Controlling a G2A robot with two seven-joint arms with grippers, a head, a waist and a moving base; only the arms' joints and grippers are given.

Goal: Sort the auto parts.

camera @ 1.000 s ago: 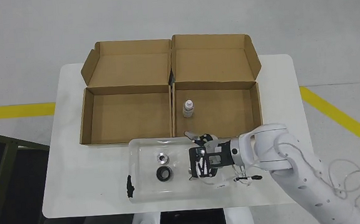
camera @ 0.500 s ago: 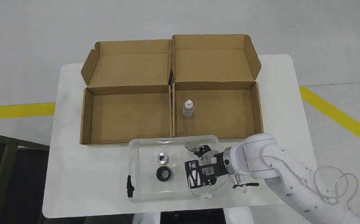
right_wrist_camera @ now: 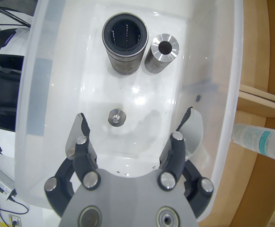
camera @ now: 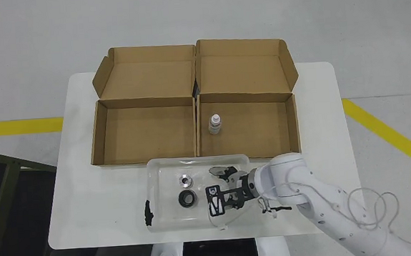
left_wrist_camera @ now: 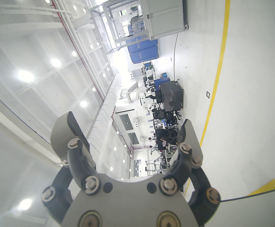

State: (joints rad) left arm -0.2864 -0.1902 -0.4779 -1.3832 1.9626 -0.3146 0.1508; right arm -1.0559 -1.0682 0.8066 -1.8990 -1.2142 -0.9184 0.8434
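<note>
Three metal parts in clear tray (camera: 159, 203) at worktop (camera: 317, 84) front edge: dark bearing (right_wrist_camera: 125, 50), shiny bored sleeve (right_wrist_camera: 162, 53) just beside it, small stud (right_wrist_camera: 116, 117) apart. All upright, axes vertical. Bare tray floor around stud. Right gripper (right_wrist_camera: 135, 117) wide open, empty, over stud, one side near tray wall. Left gripper (left_wrist_camera: 128, 120) open, empty.
</note>
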